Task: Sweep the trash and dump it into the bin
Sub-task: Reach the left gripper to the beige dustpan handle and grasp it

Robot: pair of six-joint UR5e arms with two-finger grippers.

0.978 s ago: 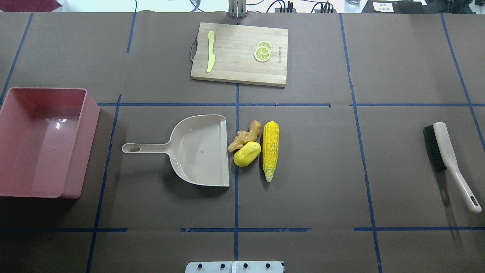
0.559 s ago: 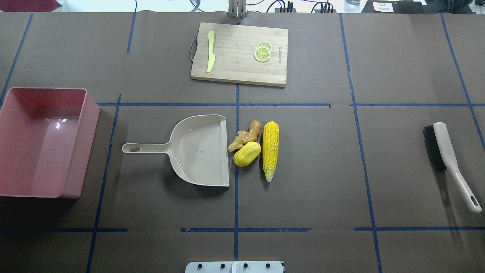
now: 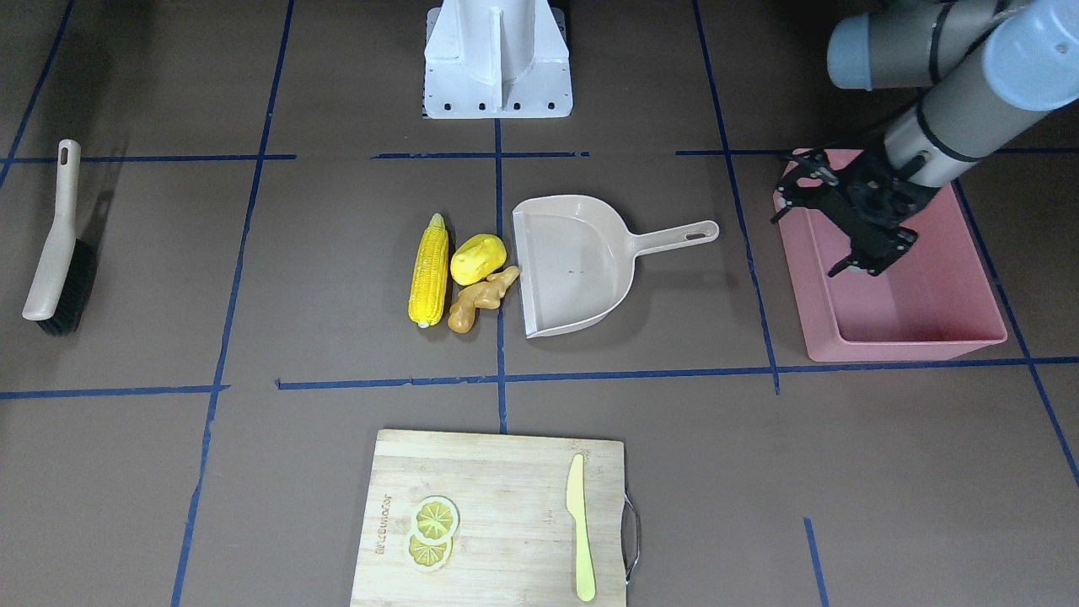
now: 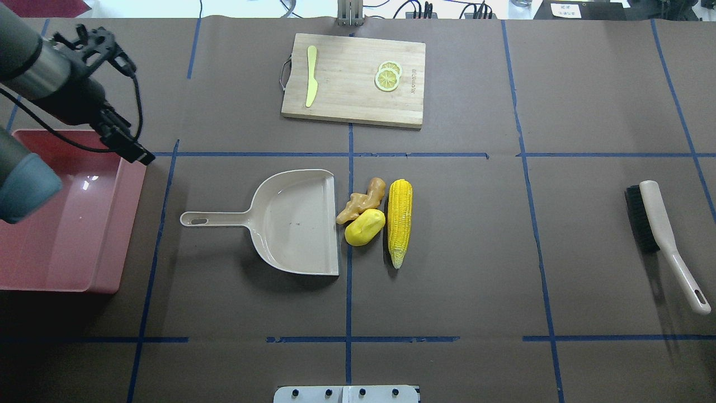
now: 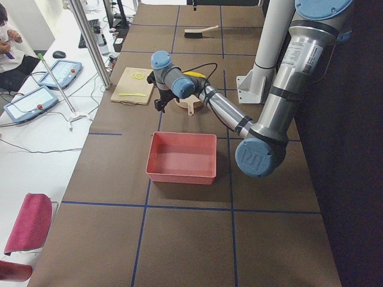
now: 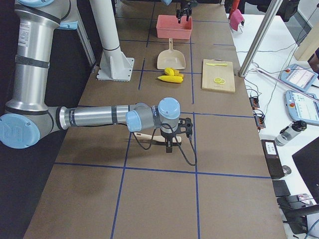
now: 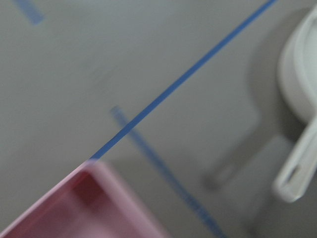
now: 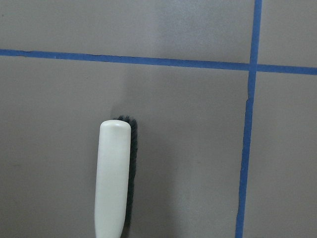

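Note:
The trash lies in a cluster just right of the dustpan's (image 4: 296, 224) open mouth: a corn cob (image 4: 400, 221), a rounded yellow lump (image 4: 364, 227) and a ginger root (image 4: 361, 201). The pink bin (image 4: 67, 268) stands at the table's left end with nothing in it. My left gripper (image 4: 140, 115) hangs open over the bin's far right corner, holding nothing. My right gripper (image 6: 169, 145) shows in the exterior right view and at the top edge of the exterior left view, above the brush (image 6: 147, 137), and it is open. The right wrist view shows the brush head (image 8: 113, 178) below.
A wooden cutting board (image 4: 352, 84) with a pale knife and lemon slices sits at the far middle. The brush (image 4: 654, 224) lies at the right end. Blue tape lines cross the brown table cover. A person sits at the side bench in the exterior left view.
My left arm has come into the overhead view at the upper left, over the bin's far corner. Dustpan, trash and brush have not moved.

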